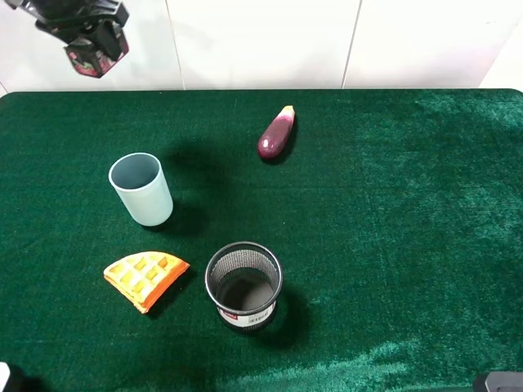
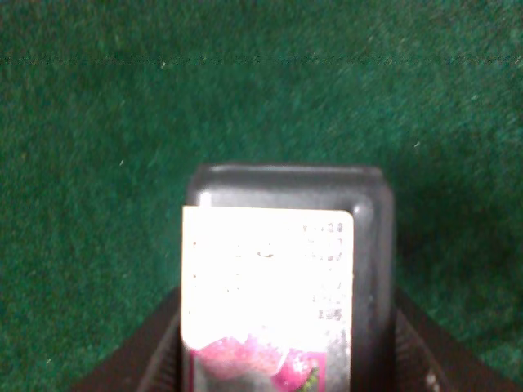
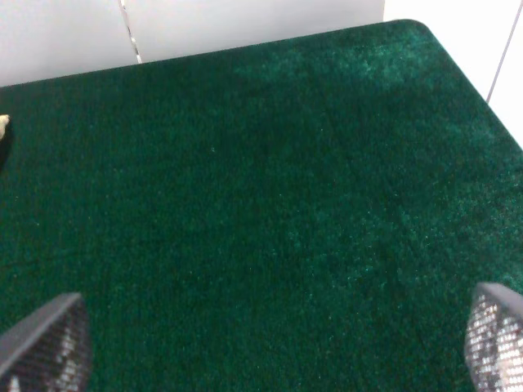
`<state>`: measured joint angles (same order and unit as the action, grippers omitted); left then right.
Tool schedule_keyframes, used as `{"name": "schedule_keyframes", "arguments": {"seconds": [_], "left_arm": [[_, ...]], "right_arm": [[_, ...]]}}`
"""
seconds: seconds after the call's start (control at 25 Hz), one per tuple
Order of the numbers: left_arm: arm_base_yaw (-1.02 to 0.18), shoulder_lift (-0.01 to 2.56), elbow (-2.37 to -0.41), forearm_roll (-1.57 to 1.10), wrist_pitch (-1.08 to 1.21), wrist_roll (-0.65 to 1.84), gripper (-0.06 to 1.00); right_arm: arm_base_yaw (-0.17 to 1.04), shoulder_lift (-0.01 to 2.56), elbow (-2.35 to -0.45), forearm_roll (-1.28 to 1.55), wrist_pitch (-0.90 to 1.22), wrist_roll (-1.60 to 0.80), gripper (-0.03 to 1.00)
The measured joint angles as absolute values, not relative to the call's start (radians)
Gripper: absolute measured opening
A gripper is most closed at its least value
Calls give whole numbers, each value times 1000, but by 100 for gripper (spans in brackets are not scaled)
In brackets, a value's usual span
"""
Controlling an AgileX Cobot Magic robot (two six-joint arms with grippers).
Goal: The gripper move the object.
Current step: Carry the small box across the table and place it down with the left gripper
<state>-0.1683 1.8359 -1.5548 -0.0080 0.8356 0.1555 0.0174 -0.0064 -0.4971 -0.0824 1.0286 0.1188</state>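
The object [image 1: 96,59], a small black box with red markings on its end, hangs high over the far left corner of the green table [image 1: 392,212]. My left gripper [image 1: 88,34] is shut on it. In the left wrist view the object [image 2: 282,269] fills the middle with its white label up, and my left gripper [image 2: 286,363] clamps it from both sides above bare green cloth. My right gripper [image 3: 270,343] is open over the table's right part, with nothing between its mesh-textured fingertips [image 3: 49,343].
A pale blue cup [image 1: 143,189] stands at the left. An orange waffle wedge [image 1: 145,278] lies in front of it. A black mesh pen holder [image 1: 243,285] stands near the front middle. A purple eggplant [image 1: 276,134] lies toward the back.
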Motion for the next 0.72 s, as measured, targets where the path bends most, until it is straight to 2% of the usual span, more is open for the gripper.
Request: {"name": "schedule_keyframes", "arguments": {"seconds": [0.72], "left_arm": [[-358, 1836, -1584, 0, 841, 8, 47]], "right_arm": [[17, -6, -497, -82, 1028, 119, 70]]}}
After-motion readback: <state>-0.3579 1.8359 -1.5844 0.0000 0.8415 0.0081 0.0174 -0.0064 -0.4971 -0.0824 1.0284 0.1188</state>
